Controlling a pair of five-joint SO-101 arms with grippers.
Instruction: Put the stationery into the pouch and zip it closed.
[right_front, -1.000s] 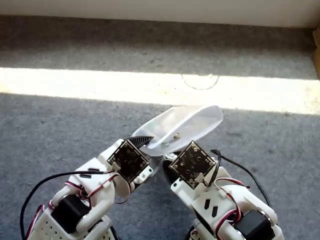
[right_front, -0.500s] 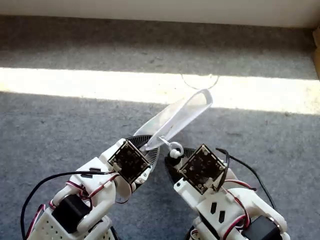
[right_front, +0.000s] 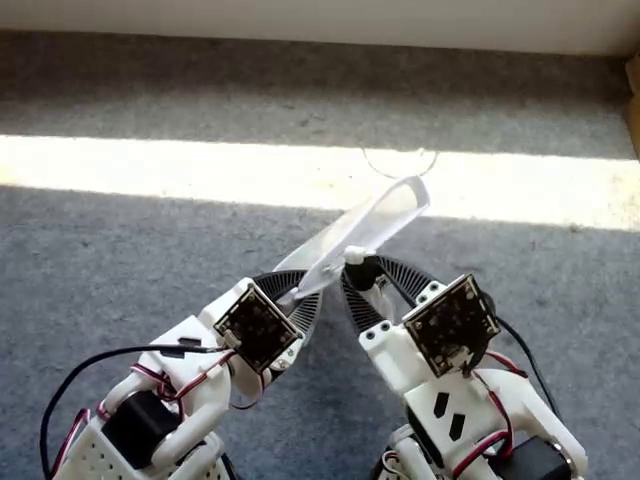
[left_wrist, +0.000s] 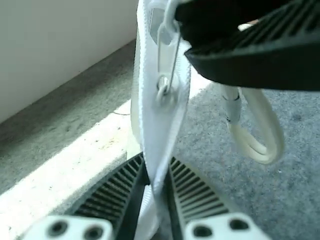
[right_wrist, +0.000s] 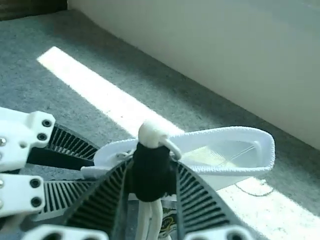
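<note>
While both arms stand side by side over a grey carpeted surface (right_front: 120, 260), we see a see-through white pouch (right_front: 372, 228) held up in the air between them. It is tilted, and its far end shows against a band of sunlight (right_front: 150, 165). The left gripper (right_front: 300, 292) has its ribbed black fingers (left_wrist: 120, 190) pressed together on the pouch's white stitched edge, and the fabric runs up from between them. The right gripper (right_front: 362, 278) is just beside it, its fingers pinched tight on the zip pull (left_wrist: 169, 55) at the pouch's near end. A small white knob (right_wrist: 150, 134) sits right at its fingertips. From the left wrist view, a cream cord loop (left_wrist: 257, 132) hangs below the right gripper. We cannot tell what lies inside the pouch. A pale wall (right_wrist: 225, 50) runs behind.
</note>
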